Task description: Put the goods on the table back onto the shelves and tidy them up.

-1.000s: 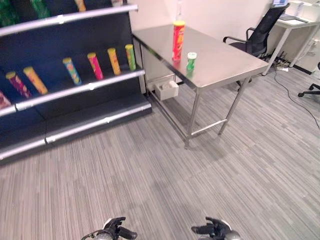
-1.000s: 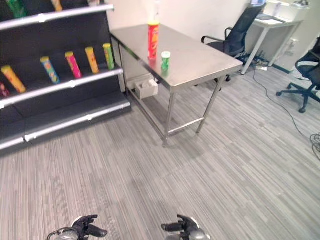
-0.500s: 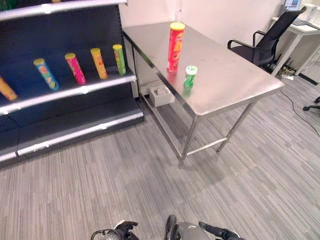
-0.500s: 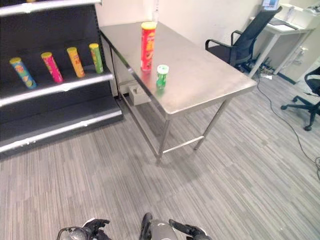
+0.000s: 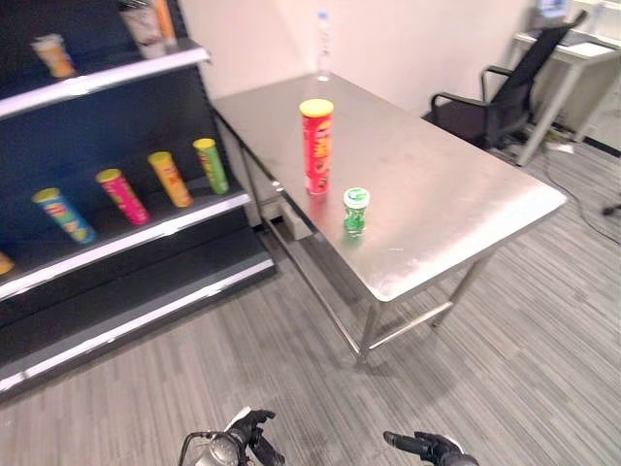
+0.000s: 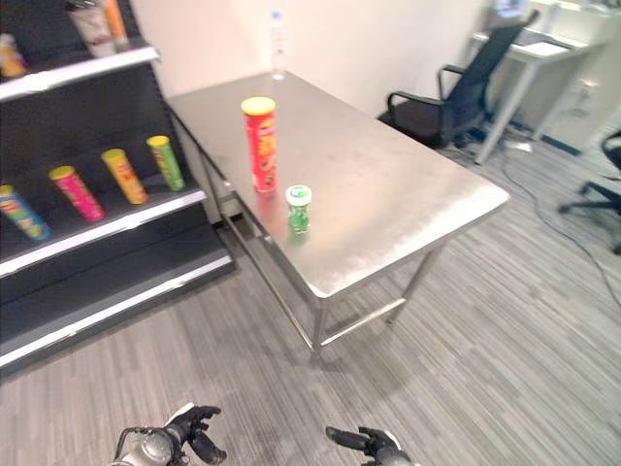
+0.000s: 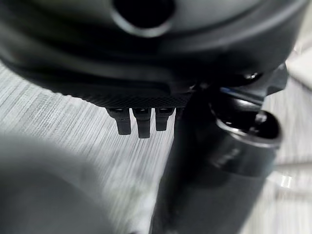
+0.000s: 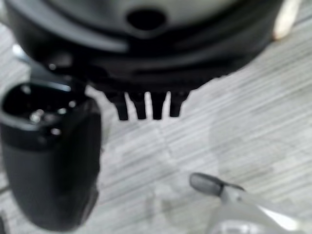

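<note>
Now standing closer to the steel table [image 5: 456,204]. Still waiting there: tall red chip can [image 5: 316,146], small green can [image 5: 355,211] beside it. Left hand [image 5: 247,439], right hand [image 5: 427,448] hanging low, fingers loose, holding nothing, getting ready.

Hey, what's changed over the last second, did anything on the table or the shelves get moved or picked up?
Nothing was moved or picked up. The whole view has shifted, so the camera moved nearer the table. The tall red can and small green can stand there as before, and the cans stay on the shelf. The left hand and right hand remain low and empty.
</note>
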Available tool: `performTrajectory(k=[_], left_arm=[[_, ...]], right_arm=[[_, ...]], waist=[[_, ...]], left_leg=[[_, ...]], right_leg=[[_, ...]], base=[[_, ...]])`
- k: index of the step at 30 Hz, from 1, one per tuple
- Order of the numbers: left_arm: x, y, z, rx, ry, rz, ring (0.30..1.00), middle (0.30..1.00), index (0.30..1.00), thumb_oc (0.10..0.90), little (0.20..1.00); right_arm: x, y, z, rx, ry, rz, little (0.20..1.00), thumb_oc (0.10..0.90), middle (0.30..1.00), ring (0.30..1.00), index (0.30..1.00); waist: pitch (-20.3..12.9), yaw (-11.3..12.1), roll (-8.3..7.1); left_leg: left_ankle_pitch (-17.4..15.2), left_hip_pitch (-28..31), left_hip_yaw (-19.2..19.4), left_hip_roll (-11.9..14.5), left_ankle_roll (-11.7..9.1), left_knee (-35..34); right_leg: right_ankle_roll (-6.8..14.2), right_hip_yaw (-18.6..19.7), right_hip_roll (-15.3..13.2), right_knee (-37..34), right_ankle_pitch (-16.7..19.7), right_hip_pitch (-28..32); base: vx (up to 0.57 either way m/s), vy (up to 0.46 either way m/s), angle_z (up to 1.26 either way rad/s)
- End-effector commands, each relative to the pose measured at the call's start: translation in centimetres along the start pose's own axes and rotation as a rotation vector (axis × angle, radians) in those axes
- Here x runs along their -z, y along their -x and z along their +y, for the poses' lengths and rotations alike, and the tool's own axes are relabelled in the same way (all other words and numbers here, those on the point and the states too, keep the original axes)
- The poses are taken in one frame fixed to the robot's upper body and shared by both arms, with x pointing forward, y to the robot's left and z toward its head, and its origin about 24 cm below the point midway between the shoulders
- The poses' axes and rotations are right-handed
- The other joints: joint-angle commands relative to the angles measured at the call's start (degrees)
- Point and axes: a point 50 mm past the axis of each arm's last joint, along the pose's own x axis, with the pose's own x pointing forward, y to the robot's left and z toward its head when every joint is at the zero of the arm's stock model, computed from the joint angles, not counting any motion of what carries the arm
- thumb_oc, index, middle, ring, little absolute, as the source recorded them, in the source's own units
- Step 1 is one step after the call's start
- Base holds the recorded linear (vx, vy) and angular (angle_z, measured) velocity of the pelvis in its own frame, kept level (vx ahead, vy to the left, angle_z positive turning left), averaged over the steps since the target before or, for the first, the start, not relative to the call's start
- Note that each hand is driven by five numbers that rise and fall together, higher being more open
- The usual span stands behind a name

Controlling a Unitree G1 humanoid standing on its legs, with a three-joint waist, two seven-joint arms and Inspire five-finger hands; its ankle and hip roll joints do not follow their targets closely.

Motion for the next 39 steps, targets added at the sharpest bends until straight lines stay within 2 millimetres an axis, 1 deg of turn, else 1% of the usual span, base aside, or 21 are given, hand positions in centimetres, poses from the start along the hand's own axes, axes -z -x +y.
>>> performTrajectory(k=[1,3,4,6,9,11,13,14,15,17,19,21,22,25,28,29,30,31,35,36,39], left_arm=[[-4.0,-0.7,0.3,-0.027,-0.11,-0.115,0.9,0.9,0.9,0.8,0.9],[-4.0,-0.7,0.1,-0.012,-0.144,-0.115,0.9,0.9,0.9,0.8,0.9],[-4.5,-0.7,0.3,0.006,-0.27,-0.132,0.9,0.9,0.9,0.8,0.9],[-5.6,-0.8,0.4,0.012,-0.343,-0.166,0.9,0.9,0.9,0.8,0.9],[-7.4,-0.8,0.2,0.04,-0.458,-0.222,0.9,0.9,0.9,0.8,0.9],[-6.3,-0.8,0.4,0.031,-0.434,-0.189,0.9,0.9,0.9,0.8,0.9],[-4.2,-0.7,0.2,0.044,-0.427,-0.129,0.9,0.9,0.9,0.8,0.9],[-3.4,-0.6,1.0,0.007,-0.314,-0.096,0.9,0.9,0.9,0.8,0.9],[-3.4,-0.6,1.0,0.007,-0.313,-0.096,0.9,0.9,0.9,0.8,0.9],[-2.5,-0.5,2.6,-0.055,-0.183,-0.052,0.9,0.9,0.9,0.8,0.9],[-0.9,-0.2,2.7,-0.059,-0.187,0.005,0.9,0.9,0.9,0.8,0.9],[1.8,0.3,1.6,-0.022,-0.178,0.079,0.9,0.9,0.9,0.8,0.9],[1.8,0.3,1.6,-0.022,-0.178,0.079,0.9,0.9,0.9,0.8,0.9],[2.3,0.5,2.3,-0.075,-0.048,0.09,0.9,0.9,0.9,0.8,0.9],[2.6,0.6,3.0,-0.106,-0.042,0.102,0.9,0.9,0.9,0.8,0.9],[2.2,0.6,4.1,-0.151,0.01,0.086,0.9,0.9,0.9,0.8,0.9],[2.2,0.6,4.1,-0.152,0.01,0.086,0.9,0.9,0.9,0.8,0.9],[0.7,0.4,4.8,-0.191,-0.014,0.03,0.9,0.9,0.9,0.8,0.9],[0.8,0.5,5.3,-0.232,0.033,0.024,0.9,0.9,0.9,0.8,0.9],[2.2,0.6,3.7,-0.207,0.102,0.062,0.9,0.9,0.9,0.8,0.9],[2.3,0.6,2.4,-0.172,0.057,0.069,0.9,0.9,0.9,0.8,0.9]], right_arm=[[1.5,0.2,-1.7,0.048,0.081,0.057,0.9,0.8,0.9,0.9,0.9],[1.9,0.2,-1.7,0.039,0.07,0.071,0.9,0.8,0.9,0.9,0.9],[3.1,0.4,-2.5,0.051,-0.023,0.118,0.9,0.8,0.9,0.9,0.9],[3.6,0.5,-3.1,0.063,-0.055,0.137,0.9,0.8,0.9,0.9,0.9],[4.7,0.8,-3.4,0.064,-0.082,0.183,0.9,0.8,0.9,0.9,0.9],[4.4,0.7,-3.1,0.053,-0.076,0.163,0.9,0.8,0.9,0.9,0.9],[5.1,0.8,-2.4,0.015,-0.055,0.195,0.9,0.8,0.9,0.9,0.9],[5.4,0.9,-2.3,0.016,-0.035,0.203,0.9,0.8,0.9,0.9,0.9],[5.4,0.9,-2.3,0.016,-0.034,0.203,0.9,0.8,0.9,0.9,0.9],[4.8,0.8,-2.9,0.052,-0.064,0.174,0.9,0.8,0.9,0.9,0.9],[4.0,0.7,-3.6,0.075,-0.096,0.139,0.9,0.8,0.9,0.9,0.9],[3.2,0.7,-4.9,0.127,-0.152,0.088,0.9,0.8,0.9,0.9,0.9],[3.2,0.7,-4.9,0.127,-0.152,0.088,0.9,0.8,0.9,0.9,0.9],[1.9,0.6,-5.6,0.164,-0.305,0.013,0.9,0.8,0.9,0.9,0.9],[2.1,0.6,-5.4,0.155,-0.306,0.02,0.9,0.8,0.9,0.9,0.9],[3.1,0.7,-4.7,0.129,-0.247,0.062,0.9,0.8,0.9,0.9,0.9],[3.1,0.7,-4.7,0.129,-0.247,0.061,0.9,0.8,0.9,0.9,0.9],[2.9,0.6,-4.3,0.113,-0.158,0.069,0.9,0.8,0.9,0.9,0.9],[2.8,0.5,-3.4,0.092,-0.147,0.065,0.9,0.8,0.9,0.9,0.9],[2.9,0.5,-2.3,0.057,-0.171,0.061,0.9,0.8,0.9,0.9,0.9],[2.9,0.5,-1.9,0.049,-0.179,0.055,0.9,0.8,0.9,0.9,0.9]], waist=[[2.05,0.87,2.34],[1.95,0.62,2.73],[0.96,-0.67,4.18],[0.65,-0.73,4.99],[-0.41,-2.22,5.98],[-0.9,-2.46,4.62],[-0.87,-1.56,3.75],[-0.65,-0.67,3.62],[-0.52,-0.74,3.49],[-0.08,0.52,3.81],[0.0,0.33,4.12],[0.47,-0.01,4.01],[0.37,0.05,4.08],[1.18,0.69,1.92],[1.14,1.13,0.21],[2.26,2.68,-1.28],[2.02,2.62,-1.28],[2.69,3.56,-1.8],[2.16,4.04,-1.75],[1.29,4.37,-1.75],[0.49,4.41,-0.58]], left_leg=[[5.16,5.44,-3.27,6.51,-1.8,-1.76],[6.1,5.34,-5.69,7.8,-2.42,-3.28],[7.59,3.81,-10.67,9.22,-3.38,-3.69],[8.35,3.0,-11.9,9.54,-3.74,-2.77],[3.69,3.61,-9.95,7.45,-4.28,0.76],[-0.25,4.14,-7.17,3.46,-2.57,2.6],[-2.08,6.61,-3.32,0.08,-0.41,2.22],[-2.8,9.21,-0.23,-2.48,1.36,0.89],[-2.75,9.44,-0.19,-2.66,1.46,0.76],[-3.49,11.81,4.41,-4.57,3.02,-0.41],[-4.04,13.46,6.72,-5.2,4.04,-1.46],[-3.78,14.14,9.12,-6.34,5.23,-1.48],[-3.7,13.98,9.17,-6.26,5.22,-1.48],[-4.55,14.55,11.43,-9.53,6.5,-0.08],[-6.82,12.05,11.59,-10.69,6.16,5.96],[-6.37,7.38,13.29,-10.11,3.63,15.75],[-6.23,7.02,13.25,-10.09,3.63,15.78],[-4.76,4.25,12.35,-9.77,1.11,20.62],[-5.43,4.54,12.79,-6.0,1.08,17.48],[-5.04,6.13,12.25,-3.46,1.48,12.52],[-1.05,8.4,8.8,0.01,0.76,4.83]], right_leg=[[5.13,6.7,-2.59,0.88,2.45,-3.4],[5.85,9.33,-2.99,1.34,1.39,-2.87],[7.41,15.33,-4.93,3.2,-0.49,-2.86],[8.32,17.63,-5.83,4.55,-1.33,-3.06],[10.6,19.91,-10.27,6.92,-1.08,-3.4],[11.96,20.11,-14.83,8.7,4.38,-5.28],[9.66,18.0,-17.18,12.06,11.35,-8.9],[7.94,11.3,-20.09,14.68,16.71,-11.23],[8.02,11.28,-20.29,14.48,16.79,-10.96],[7.38,-1.77,-23.82,17.03,16.3,-11.71],[6.62,-5.7,-19.95,19.29,10.27,-12.44],[5.47,-5.36,-8.57,19.69,2.88,-13.64],[5.41,-5.34,-8.46,19.5,3.08,-13.75],[4.34,-6.24,-0.07,20.99,-0.21,-15.94],[2.03,-3.86,0.75,14.5,-0.91,-11.74],[1.31,-3.39,-0.01,10.31,0.89,-9.57],[1.28,-3.45,0.01,10.12,1.12,-9.81],[1.42,-3.73,-0.83,6.66,1.8,-8.3],[3.18,-3.07,-2.6,2.63,3.22,-6.49],[4.4,-2.41,-4.16,1.81,3.73,-6.66],[5.17,-0.87,-5.09,1.68,3.39,-7.0]], base=[[0.36,0.418,-1.48],[0.31,0.444,-1.63],[0.34,0.562,-1.5],[0.37,0.765,-0.95],[0.24,0.64,-0.64],[0.18,0.655,-0.45],[0.16,0.575,-0.74],[0.15,0.479,-0.72],[0.1,0.549,-0.58],[0.02,0.47,-0.56],[0.0,0.424,-1.25],[-0.02,0.299,-0.84],[-0.05,0.196,-0.55],[-0.03,0.15,-0.47],[0.0,-0.04,-0.23],[-0.02,-0.106,-0.14],[-0.06,-0.046,-0.21],[-0.03,0.011,-0.49],[0.03,0.102,-0.34],[0.13,0.26,-0.08],[0.12,0.238,-0.53]])
